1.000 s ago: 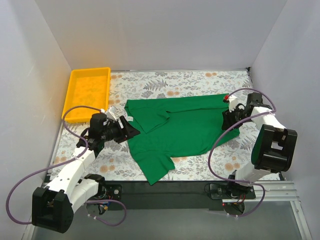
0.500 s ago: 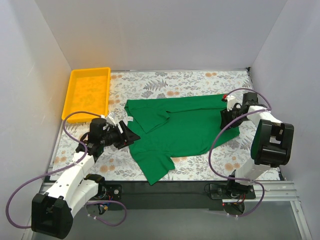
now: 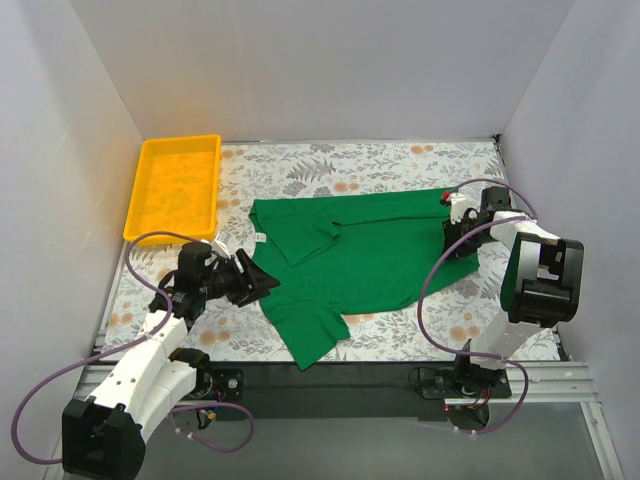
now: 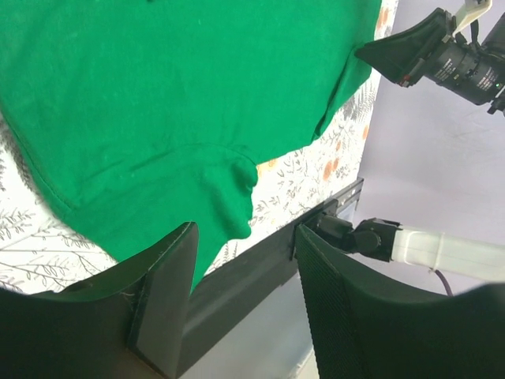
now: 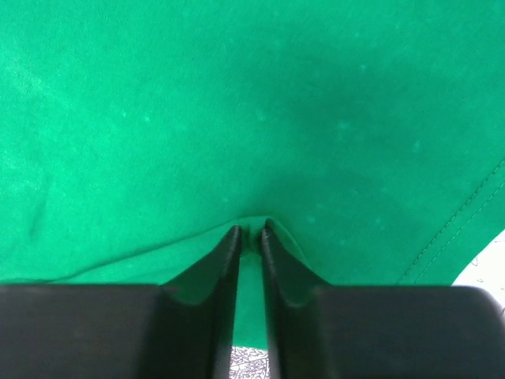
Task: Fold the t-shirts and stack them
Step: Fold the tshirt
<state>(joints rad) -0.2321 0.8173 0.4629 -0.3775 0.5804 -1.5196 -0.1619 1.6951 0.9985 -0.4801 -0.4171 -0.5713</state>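
Observation:
The green t-shirt point(image 3: 360, 258) lies spread across the flowered table, partly folded, one sleeve hanging toward the near edge. My right gripper point(image 3: 458, 243) is at the shirt's right edge. In the right wrist view its fingers point(image 5: 226, 260) are shut on a small pinched fold of the green cloth point(image 5: 252, 110). My left gripper point(image 3: 262, 285) is open at the shirt's left edge, above the table. In the left wrist view its fingers point(image 4: 166, 300) stand wide apart with nothing between them, and the shirt point(image 4: 158, 103) lies beyond them.
A yellow tray point(image 3: 176, 186) stands at the far left corner of the table. White walls close in the left, back and right sides. A black rail point(image 3: 330, 380) runs along the table's near edge.
My left arm has drawn back slightly toward the near edge, its gripper staying above the shirt's left edge. My right gripper has shifted slightly at the shirt's right edge.

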